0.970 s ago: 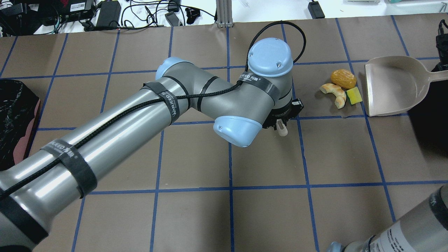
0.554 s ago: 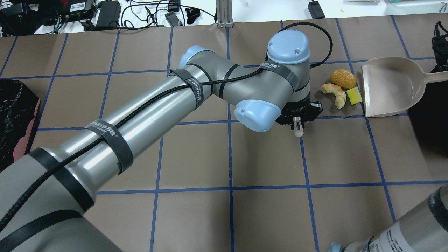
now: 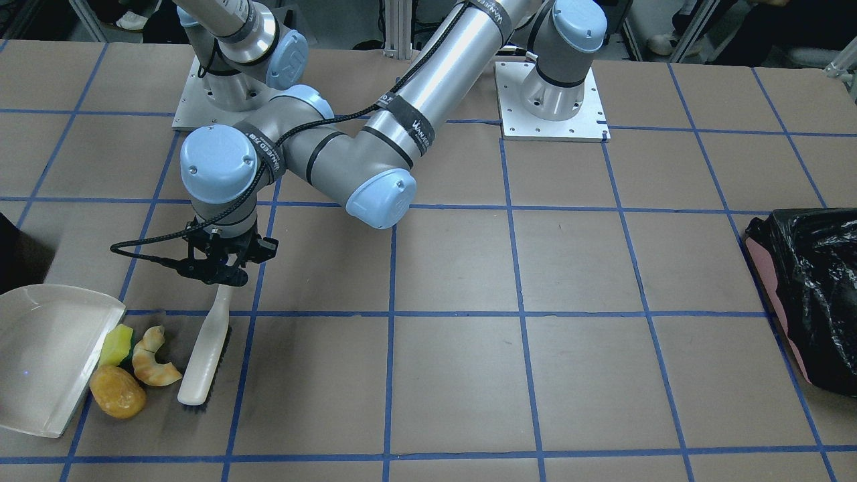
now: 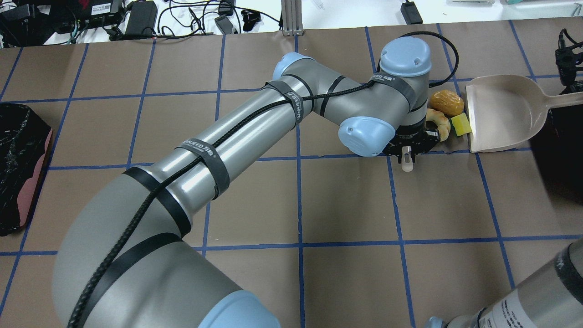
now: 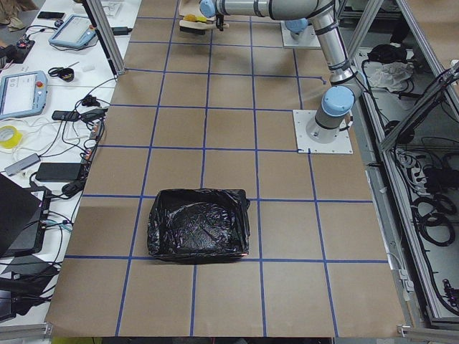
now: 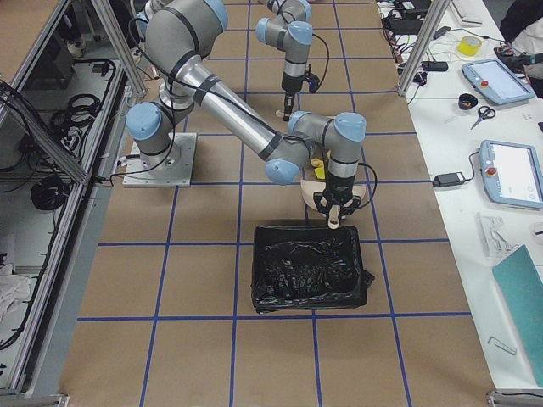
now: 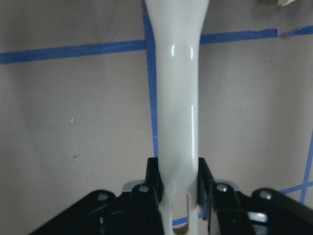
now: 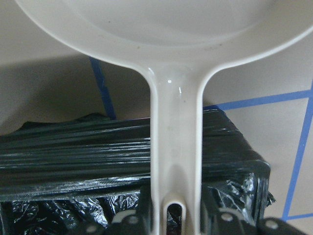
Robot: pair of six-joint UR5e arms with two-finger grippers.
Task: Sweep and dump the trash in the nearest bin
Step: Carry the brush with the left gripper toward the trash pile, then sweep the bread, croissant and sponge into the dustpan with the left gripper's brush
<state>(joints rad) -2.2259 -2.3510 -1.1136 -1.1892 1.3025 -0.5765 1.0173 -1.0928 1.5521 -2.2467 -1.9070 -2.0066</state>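
l grip clamped on brush | r grip holds dustpan | trash btwn both

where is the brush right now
In the front-facing view the brush is at lower left, its handle clamped in the left gripper, its head just right of the croissant piece, with the dustpan further left.

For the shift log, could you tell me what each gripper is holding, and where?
Left gripper: the brush, by its handle end. Right gripper: the dustpan, by its handle end.
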